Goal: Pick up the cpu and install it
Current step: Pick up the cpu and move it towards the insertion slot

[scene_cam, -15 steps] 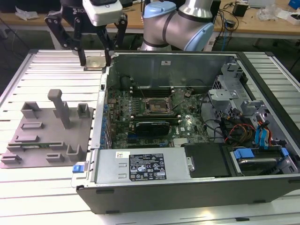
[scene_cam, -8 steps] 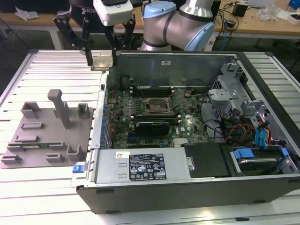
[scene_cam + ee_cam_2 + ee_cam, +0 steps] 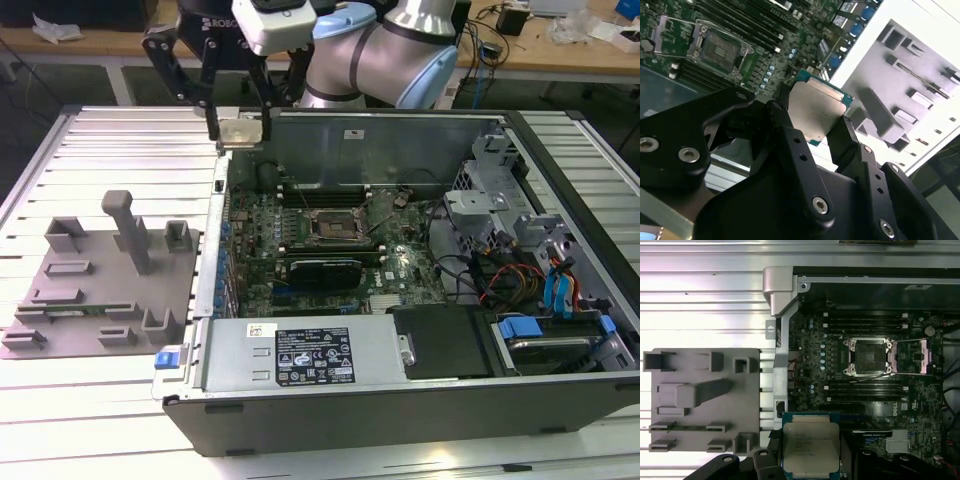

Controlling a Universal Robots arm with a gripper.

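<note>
Fingers of the gripper are closed on the cpu, one black jaw pressing each of two opposite edges. In the exterior view the chip hangs in the air above the far corner of the open computer case, on the exterior view's left, just over the case's far wall. Nothing but the jaws touches it.

In both wrist views the cpu shows its pale silver-grey top with a thin green border around it. It sits level between the gripper jaws.

The motherboard lies flat on the floor of the case. Its socket is near the middle of the board, well apart from the held chip. The socket's metal frame is swung open and lies beside it. Long dark memory slots run along both sides of the socket.

A silver box with a white label sits along the near wall of the case. Blue-tabbed drive bays and coloured cables fill the end toward the exterior view's right.

Outside the case, on the exterior view's left, a grey holder plate with raised blocks and slots rests on the ribbed metal table. The robot arm reaches in from the far side.
</note>
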